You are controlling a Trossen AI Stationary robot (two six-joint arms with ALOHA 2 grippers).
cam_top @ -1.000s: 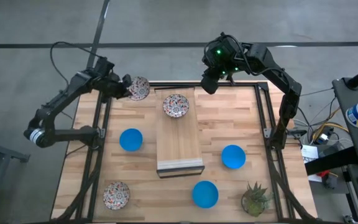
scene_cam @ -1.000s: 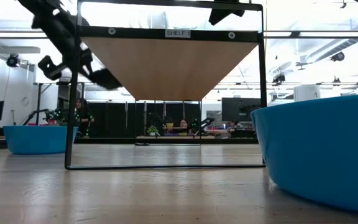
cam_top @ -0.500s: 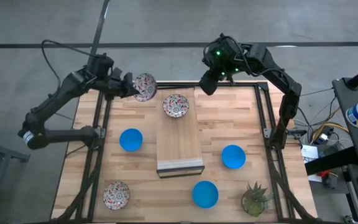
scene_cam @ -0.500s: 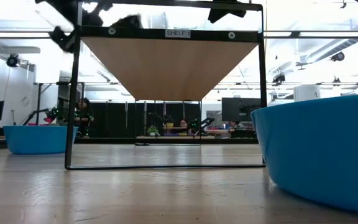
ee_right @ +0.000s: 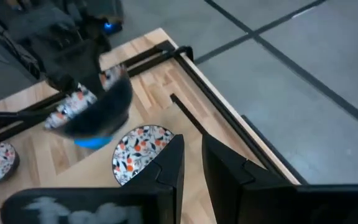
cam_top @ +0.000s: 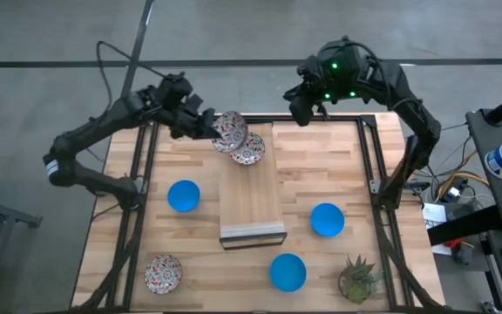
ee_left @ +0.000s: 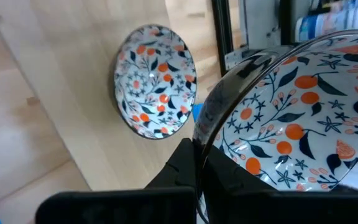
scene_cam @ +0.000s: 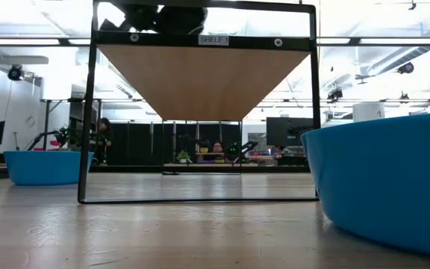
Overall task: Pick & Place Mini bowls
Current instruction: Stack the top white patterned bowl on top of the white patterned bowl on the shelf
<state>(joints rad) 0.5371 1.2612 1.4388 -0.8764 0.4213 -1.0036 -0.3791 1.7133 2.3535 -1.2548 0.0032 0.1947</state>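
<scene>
Left gripper (cam_top: 206, 127) is clamped on the rim of a patterned bowl (cam_top: 229, 131), holding it tilted on edge above the far end of the pale wooden board (cam_top: 252, 196). In the left wrist view the fingers (ee_left: 194, 163) pinch the near rim of this carried bowl (ee_left: 294, 124), and a second patterned bowl (ee_left: 156, 79) lies on the board just past it. From above, that resting bowl (cam_top: 249, 150) sits just beside and slightly toward the near edge from the carried one, their outlines overlapping, so I judge the coming set-down turns on this: either it goes onto the resting bowl as a stack, or it needs bare board farther along.

The board's long axis runs away from the far edge toward the near one, and most of its length beyond the resting bowl is open. Right gripper (cam_top: 301, 106) hovers over the far edge of the table (cam_top: 321, 166), just right of the board, its fingers close together with only a narrow gap and nothing held; it is nearly as close, so the room between the two arms looks tight.

Three blue bowls (cam_top: 183, 195) (cam_top: 327, 219) (cam_top: 288, 271) and a third patterned bowl (cam_top: 163, 273) sit on the table, well apart from the board's far end. How high the carried bowl hangs above the resting one is hard to tell.
</scene>
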